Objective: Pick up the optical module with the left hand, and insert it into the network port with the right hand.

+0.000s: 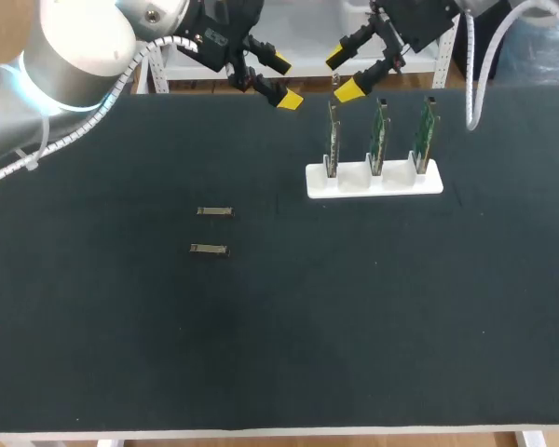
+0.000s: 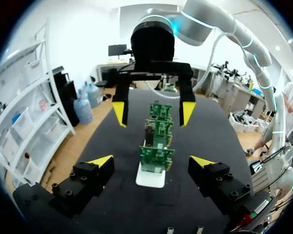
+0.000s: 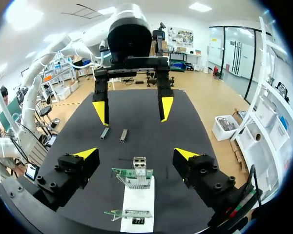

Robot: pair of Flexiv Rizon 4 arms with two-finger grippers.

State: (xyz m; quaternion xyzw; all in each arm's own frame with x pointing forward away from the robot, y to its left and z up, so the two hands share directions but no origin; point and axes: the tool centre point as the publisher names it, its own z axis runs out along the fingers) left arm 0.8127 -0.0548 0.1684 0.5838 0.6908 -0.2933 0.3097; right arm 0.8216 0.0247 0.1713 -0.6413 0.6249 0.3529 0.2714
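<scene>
while the small silver metal optical module (image 1: 215, 211) lies flat on the black table top (image 1: 373, 335), untouched, a second module (image 1: 210, 249) lies just beside it. well apart stands the white plastic holder (image 1: 374, 181) with three upright green circuit boards (image 1: 379, 135). my left claw (image 1: 283, 81) and right claw (image 1: 343, 74) hang facing each other near the far edge, both spread wide, holding nothing.

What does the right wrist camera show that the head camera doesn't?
Only right wrist: the open face of the silver metal port cage on the nearest green circuit board. Only head: all three boards upright in the white slotted holder. Both: two small grey metal optical modules lying on the black table, and the left gripper and right gripper, both open.
</scene>
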